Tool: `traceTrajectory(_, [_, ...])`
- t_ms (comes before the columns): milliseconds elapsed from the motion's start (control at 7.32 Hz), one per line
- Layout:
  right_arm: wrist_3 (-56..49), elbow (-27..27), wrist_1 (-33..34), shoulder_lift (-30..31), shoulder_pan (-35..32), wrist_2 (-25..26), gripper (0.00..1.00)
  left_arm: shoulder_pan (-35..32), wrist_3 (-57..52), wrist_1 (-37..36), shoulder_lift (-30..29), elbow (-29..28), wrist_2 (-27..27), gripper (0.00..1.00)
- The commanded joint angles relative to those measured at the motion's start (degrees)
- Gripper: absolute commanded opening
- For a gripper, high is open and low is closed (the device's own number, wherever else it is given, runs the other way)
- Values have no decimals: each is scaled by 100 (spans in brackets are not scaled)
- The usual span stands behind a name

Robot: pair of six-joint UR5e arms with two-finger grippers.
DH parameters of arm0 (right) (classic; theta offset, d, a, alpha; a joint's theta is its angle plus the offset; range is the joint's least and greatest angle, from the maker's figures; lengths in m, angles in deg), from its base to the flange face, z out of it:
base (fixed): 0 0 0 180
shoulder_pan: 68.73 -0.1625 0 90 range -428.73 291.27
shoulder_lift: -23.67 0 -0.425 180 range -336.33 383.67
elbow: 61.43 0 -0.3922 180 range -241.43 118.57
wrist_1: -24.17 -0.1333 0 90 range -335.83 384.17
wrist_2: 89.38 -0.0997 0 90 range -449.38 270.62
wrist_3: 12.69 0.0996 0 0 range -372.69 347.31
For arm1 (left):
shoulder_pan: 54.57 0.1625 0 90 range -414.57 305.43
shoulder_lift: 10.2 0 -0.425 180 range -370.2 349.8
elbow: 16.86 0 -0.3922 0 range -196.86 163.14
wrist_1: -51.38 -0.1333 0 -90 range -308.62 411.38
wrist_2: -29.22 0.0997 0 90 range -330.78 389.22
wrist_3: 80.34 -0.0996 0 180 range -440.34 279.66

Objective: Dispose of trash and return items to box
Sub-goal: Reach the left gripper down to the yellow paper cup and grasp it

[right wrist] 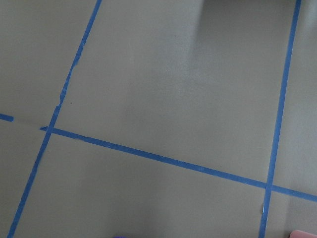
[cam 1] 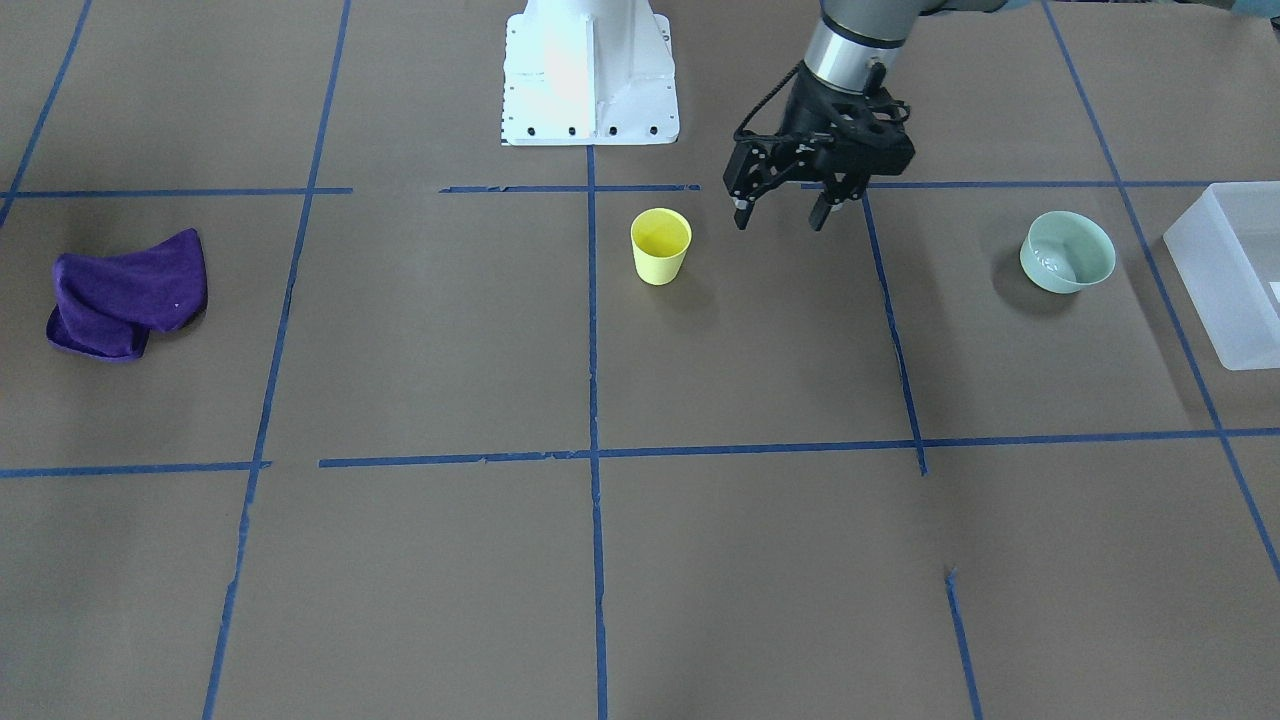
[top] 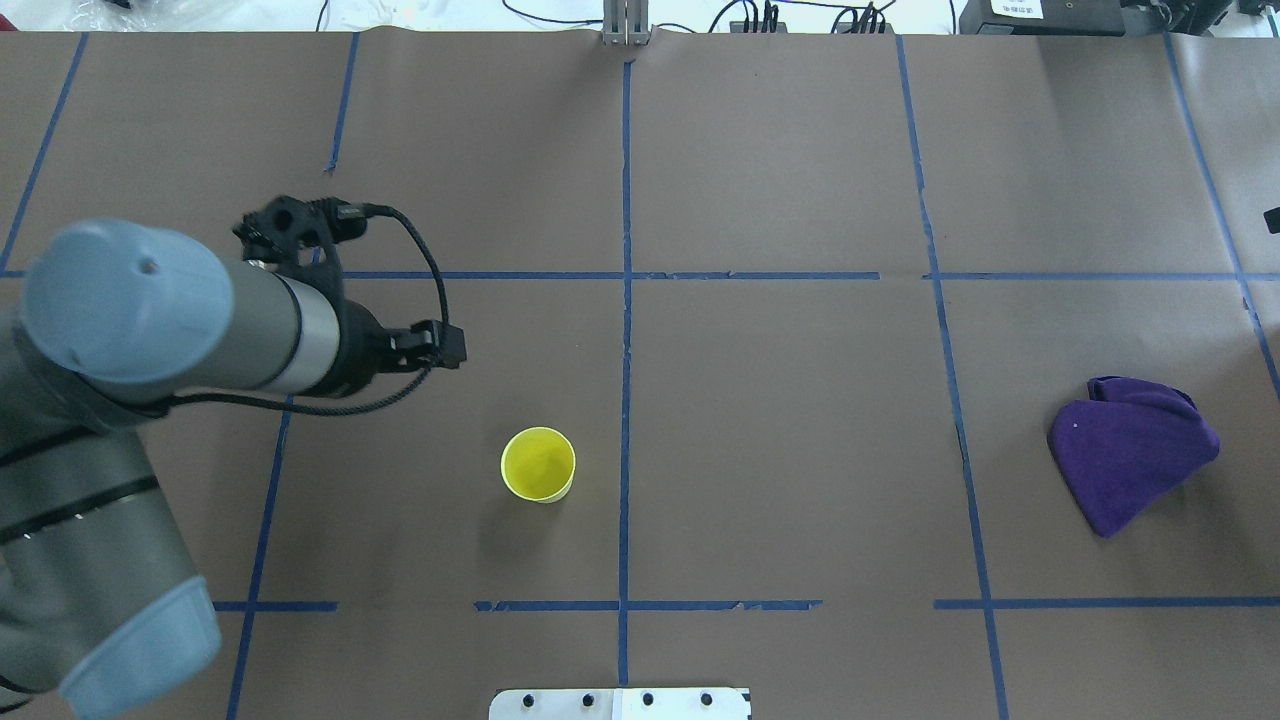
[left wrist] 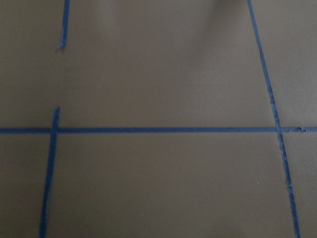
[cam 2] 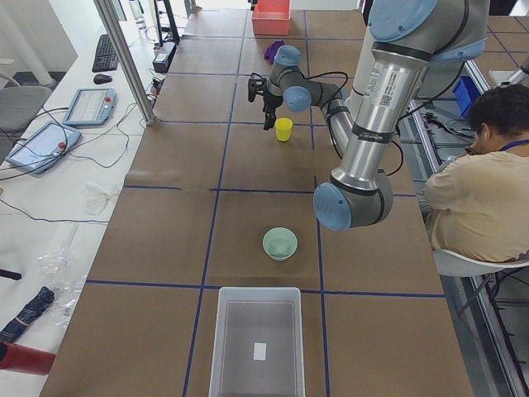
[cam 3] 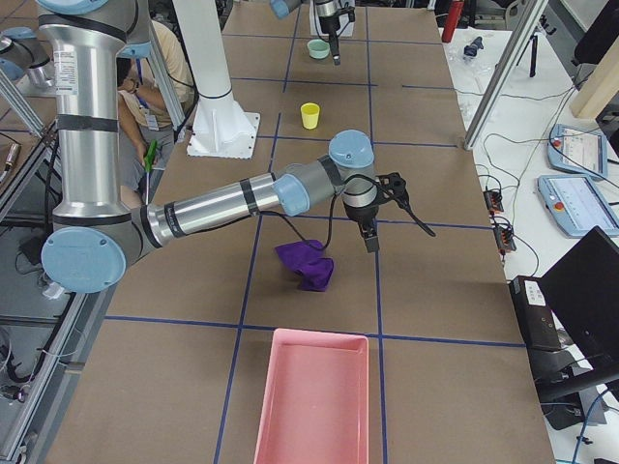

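Seen from the front-facing camera, the left gripper (cam 1: 780, 213) hangs over the brown paper-covered table (cam 1: 420, 340) with its fingers spread and holding nothing. It is at 2 o'clock of the small tapered yellow plastic cup (cam 1: 661, 246), which stands upright and apart from it. A pale green round bowl (cam 1: 1067, 252) sits at the cup's 3 o'clock. Past it, at the frame's edge, is the frosted translucent white rectangular plastic bin (cam 1: 1235, 270). A crumpled purple cloth (cam 1: 127, 293) lies well apart at 9 o'clock.

Overhead, the cloth (top: 1132, 452) lies far off at the cup's (top: 538, 465) 3 o'clock.

From the left end, the bin (cam 2: 256, 347) lies at the bowl's (cam 2: 280, 243) 6 o'clock.

From the right end, the right gripper (cam 3: 368, 239) hovers at the cloth's 1 o'clock; whether its fingers are parted cannot be told. A pink rectangular tray (cam 3: 311, 396) lies at the cloth's 6 o'clock.

Both wrist cameras show brown paper crossed by blue tape lines (left wrist: 148, 130).
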Motion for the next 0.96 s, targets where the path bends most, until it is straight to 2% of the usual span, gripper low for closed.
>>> traceTrajectory(0, [-3,-3,-2,4,0,0,100,736,1159,-128,-351,-500,660,70])
traceTrajectory(273, [6,-3,7,4,0,0,100,843,1214,-93,-431,-818,689,69])
traceTrajectory(683, [-3,-38,-2,4,0,0,100,1115,1223,12,-440,-907,689,63])
traceTrajectory(820, [-12,-65,-2,4,0,0,100,1177,1223,47,-449,-977,689,48])
